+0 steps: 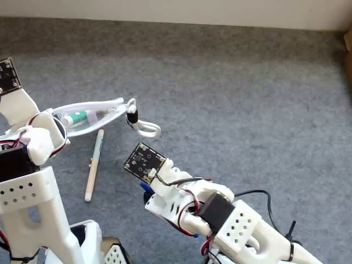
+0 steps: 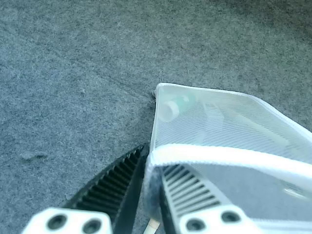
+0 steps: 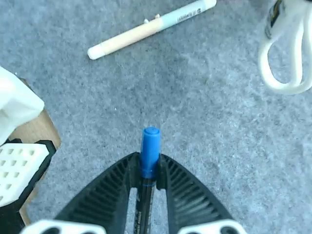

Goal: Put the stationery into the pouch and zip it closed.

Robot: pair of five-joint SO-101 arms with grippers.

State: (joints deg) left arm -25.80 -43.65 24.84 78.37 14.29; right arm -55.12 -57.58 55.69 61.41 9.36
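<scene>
The left claw (image 2: pixel 152 165) pinches the mesh pouch (image 2: pixel 229 126) by its rim; the contents blur behind the mesh. The right claw (image 3: pixel 149 165) clamps 1 blue pen (image 3: pixel 150 139), barrel mostly hidden between its fingers. Just ahead, a cream marker (image 3: pixel 151 29) lies on the grey carpet (image 3: pixel 209 122).

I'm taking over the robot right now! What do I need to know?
The left gripper is shut on the pouch rim.
The right gripper is shut on the blue pen, over the carpet.
Done: a green-and-white item is inside the pouch.
Left: put the blue pen in, then the pale pen lying on the carpet beside the pouch, then pull the zip loop to close it.
</scene>
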